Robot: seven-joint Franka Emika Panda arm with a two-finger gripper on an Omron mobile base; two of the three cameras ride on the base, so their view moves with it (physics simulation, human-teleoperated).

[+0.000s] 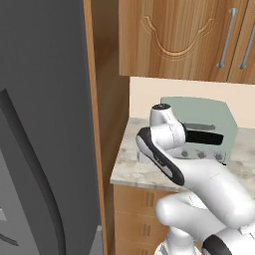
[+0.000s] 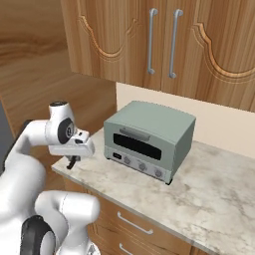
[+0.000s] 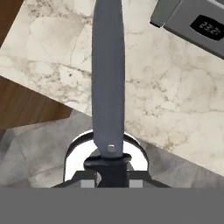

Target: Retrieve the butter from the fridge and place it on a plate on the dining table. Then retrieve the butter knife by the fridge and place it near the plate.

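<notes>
My pincer (image 3: 112,168) is clamped on the dark handle of the butter knife (image 3: 108,78), whose grey blade points out above the marbled surface (image 3: 175,109) near the toaster oven (image 2: 149,139), beside the fridge (image 1: 40,124).

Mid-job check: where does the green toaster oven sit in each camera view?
Left base view: toaster oven centre right, partly behind the arm.
Right base view: toaster oven at centre.
Hand view: toaster oven in the top right corner.
Shared landmark: the marbled counter it stands on.
</notes>
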